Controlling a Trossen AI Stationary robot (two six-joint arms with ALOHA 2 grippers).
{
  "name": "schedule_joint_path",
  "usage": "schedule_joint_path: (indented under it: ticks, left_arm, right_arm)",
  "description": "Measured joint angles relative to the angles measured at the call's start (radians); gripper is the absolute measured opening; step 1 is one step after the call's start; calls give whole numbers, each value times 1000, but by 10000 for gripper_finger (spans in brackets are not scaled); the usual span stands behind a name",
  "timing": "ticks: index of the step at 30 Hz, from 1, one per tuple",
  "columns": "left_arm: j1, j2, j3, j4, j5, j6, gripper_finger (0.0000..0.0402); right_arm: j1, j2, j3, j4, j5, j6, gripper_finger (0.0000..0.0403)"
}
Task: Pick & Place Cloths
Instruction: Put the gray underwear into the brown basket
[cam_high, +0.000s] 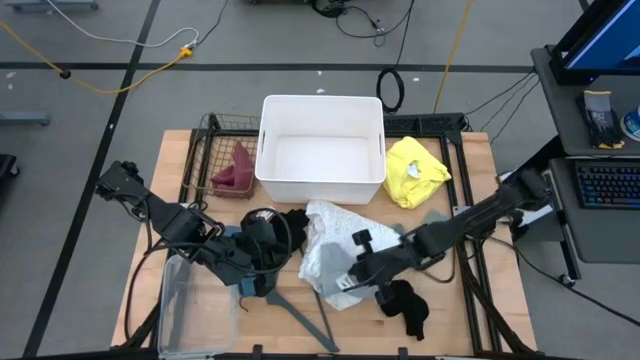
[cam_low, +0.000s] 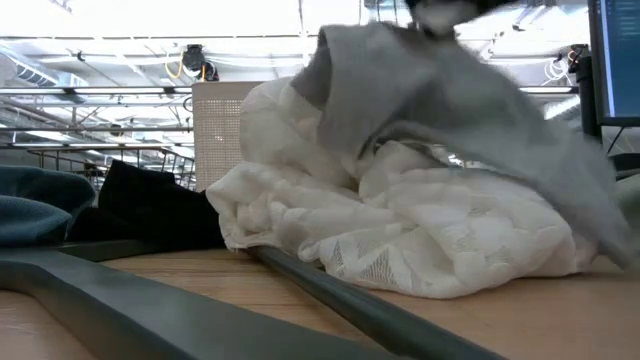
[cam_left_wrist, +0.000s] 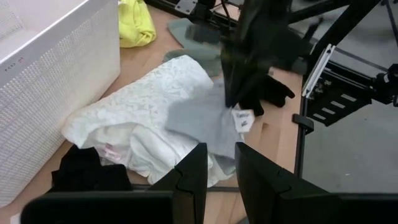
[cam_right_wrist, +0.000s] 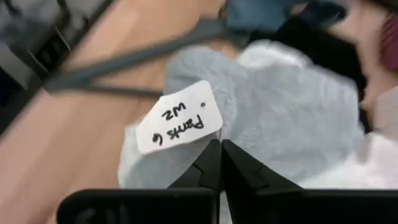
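We have the right hand (cam_high: 352, 272) clamped shut on the light grey cloth (cam_high: 322, 262), pinching it by its edge just beside the white paper tag (cam_right_wrist: 179, 124). The cloth drapes over the lacy white cloth (cam_high: 340, 225) at the middle of the table (cam_high: 470, 310).

Left hand (cam_high: 262, 272) sits high above the grey hanger (cam_high: 300, 312) and teal cloth (cam_high: 250, 285), fingers (cam_left_wrist: 193, 180) narrow, a slim gap between them, holding nothing we can see.

Right wrist view best shows the handwritten tag. Low view shows the grey cloth lifted above the lace pile. High view gives the rest: yellow cloth (cam_high: 415, 170) beside the white bin (cam_high: 320, 150), maroon cloth (cam_high: 234, 172) in the wire basket (cam_high: 205, 150), black cloth (cam_high: 405, 305) just beside the right hand.
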Motion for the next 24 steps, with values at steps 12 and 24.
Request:
schedule_joint_path:
  ticks: [12, 24]
  left_arm:
    - [12, 0, 0, 221, 0, 240, 85]
    - [55, 0, 0, 485, 0, 486, 86]
  right_arm:
    - [-1, -249, 0, 176, 7, 52, 0]
    - [-21, -327, 0, 473, 0, 27, 0]
